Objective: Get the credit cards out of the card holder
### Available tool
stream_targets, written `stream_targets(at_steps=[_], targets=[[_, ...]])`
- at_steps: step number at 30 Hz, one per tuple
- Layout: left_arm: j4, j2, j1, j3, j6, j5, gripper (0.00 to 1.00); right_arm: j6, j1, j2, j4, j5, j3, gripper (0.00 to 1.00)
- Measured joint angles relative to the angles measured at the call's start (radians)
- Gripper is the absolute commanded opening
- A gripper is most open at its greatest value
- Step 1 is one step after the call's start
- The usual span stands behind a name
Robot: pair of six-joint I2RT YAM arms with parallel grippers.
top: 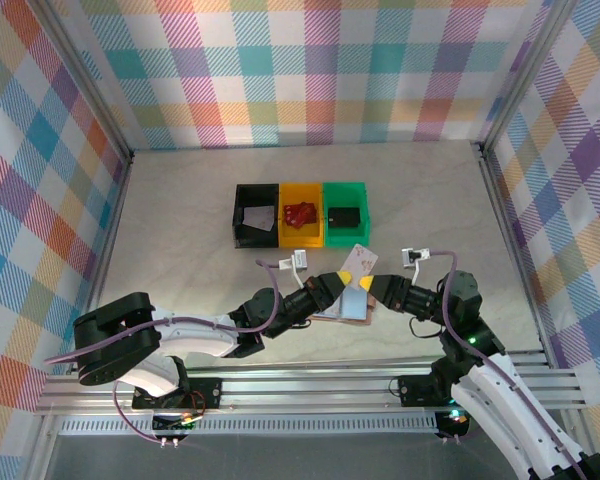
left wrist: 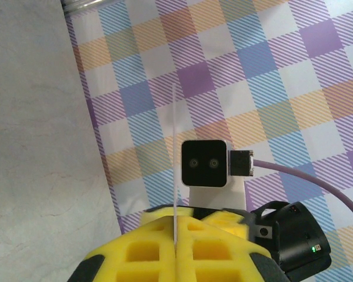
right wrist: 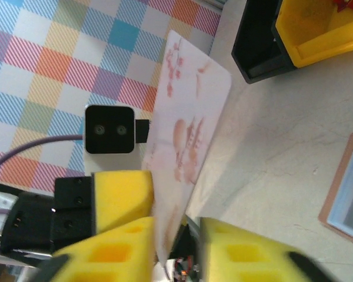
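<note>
A credit card (top: 359, 262), white with a reddish print, stands tilted in the air between the two grippers. My left gripper (top: 335, 282) is shut on its lower edge. In the left wrist view the card (left wrist: 175, 153) is edge-on, a thin line rising from the shut jaws (left wrist: 176, 230). My right gripper (top: 373, 287) faces it from the right, open. In the right wrist view the card (right wrist: 191, 135) reaches down between the spread yellow fingers (right wrist: 179, 249), with a gap on its right side. The card holder (top: 338, 312) lies spread on the table below, and its tan edge and grey-blue panel (right wrist: 348, 200) show at the right.
Black (top: 255, 215), yellow (top: 301, 214) and green (top: 345, 213) bins stand in a row behind the grippers, each with something inside. The black bin (right wrist: 256, 47) and yellow bin (right wrist: 317, 32) appear beyond the card. Checked walls enclose the table.
</note>
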Motion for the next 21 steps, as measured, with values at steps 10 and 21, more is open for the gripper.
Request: stream_targets(at_steps=[10,21], targets=[[-0.291,-0.171,0.093,-0.012,-0.013,0.098,0.0,-0.179,0.0,-0.006,-0.291,0.026,0.164,0.92],[-1.196,-0.429,0.332,0.262,0.32,0.421,0.0,-0.325,0.0,0.044,-0.454,0.052,0.249,0.86]])
